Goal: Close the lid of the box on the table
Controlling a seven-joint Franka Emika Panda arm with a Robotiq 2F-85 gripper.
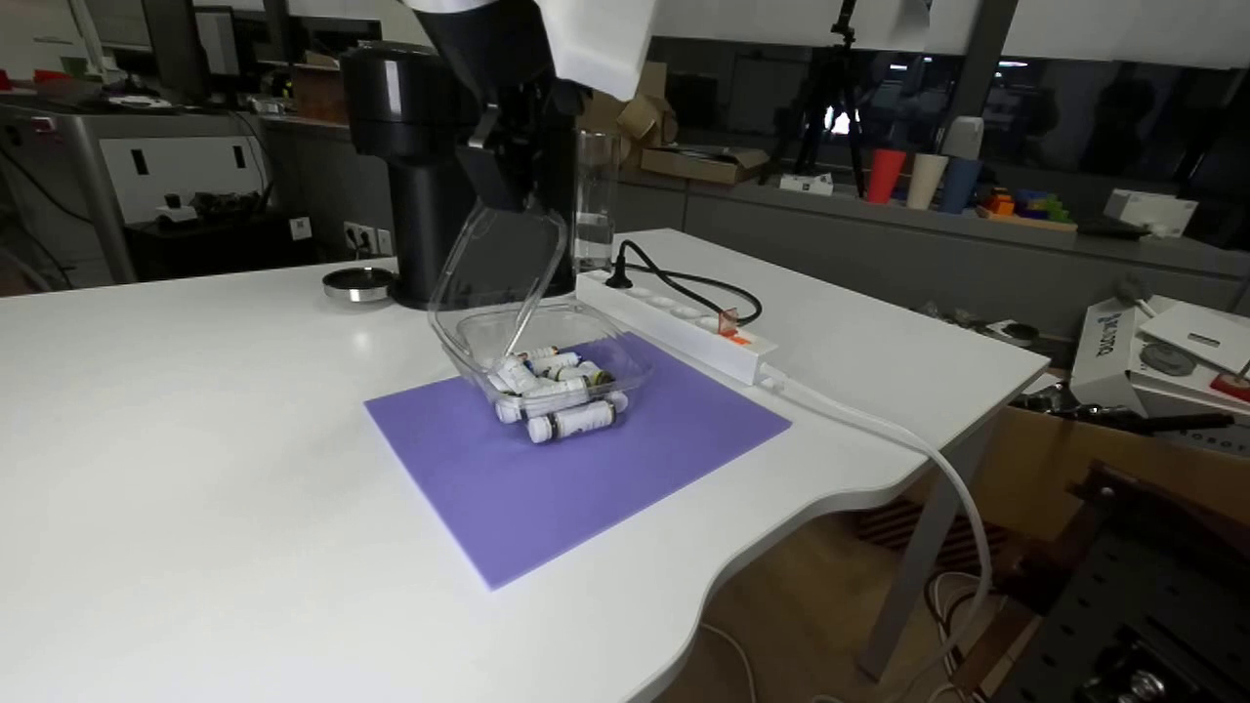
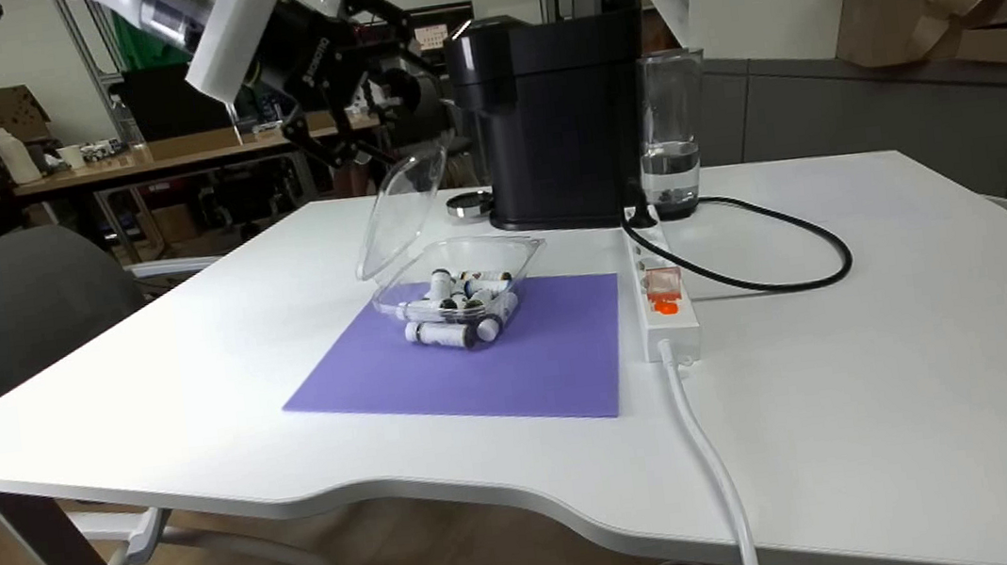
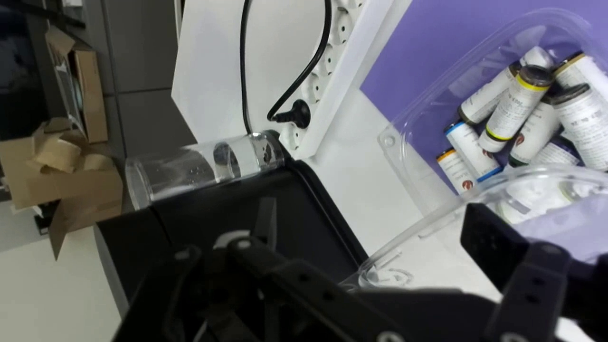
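White table (image 1: 244,469): clear shallow box (image 2: 486,254), transparent lid (image 2: 403,209) (rounded corners) tilted up.

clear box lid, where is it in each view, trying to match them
In an exterior view: the lid stands raised left of centre, the black machine behind it.
In an exterior view: the lid, left of centre, left of the black machine.
Wrist view: the lid, lower right, right of the black machine.
Shared landmark: the black machine.

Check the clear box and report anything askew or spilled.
The box sits off-centre at an edge of the purple mat, seemingly jutting past it; the small bottles inside lie jumbled. The lid stands tilted open. No spill shows.
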